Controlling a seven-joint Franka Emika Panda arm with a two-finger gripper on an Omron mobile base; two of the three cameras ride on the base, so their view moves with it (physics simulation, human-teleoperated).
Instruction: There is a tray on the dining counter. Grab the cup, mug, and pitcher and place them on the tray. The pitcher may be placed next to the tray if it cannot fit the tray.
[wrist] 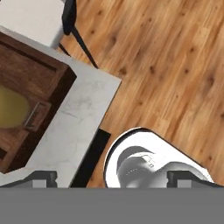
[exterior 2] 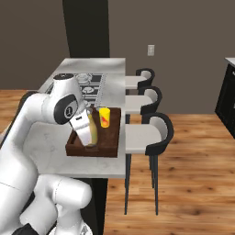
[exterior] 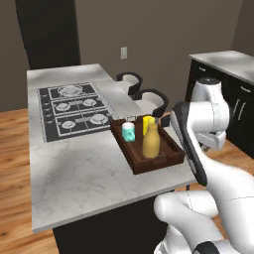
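On the marble dining counter [exterior: 84,173] lies the dark wooden tray [exterior: 130,156], near the right edge. Three things stand on it: the teal mug [exterior: 128,131], the yellow cup [exterior: 147,124] with its red blotch [exterior 2: 105,117], and the amber pitcher [exterior: 151,140], upright at the near side. My gripper [exterior 2: 86,137] hangs out past the tray's near end, clear of the pitcher [exterior 2: 94,131], pointing down. In the hand view its fingertips [wrist: 43,177] stand wide apart, open and empty, with the tray [wrist: 30,70] and the pitcher [wrist: 11,107] at the left.
A black gas cooktop [exterior: 74,109] is set in the far half of the counter. Three bar stools [exterior 2: 147,133] line the counter's right side over the wood floor [wrist: 175,65]. Dark cabinets [exterior: 238,104] with a marble top stand at the far right.
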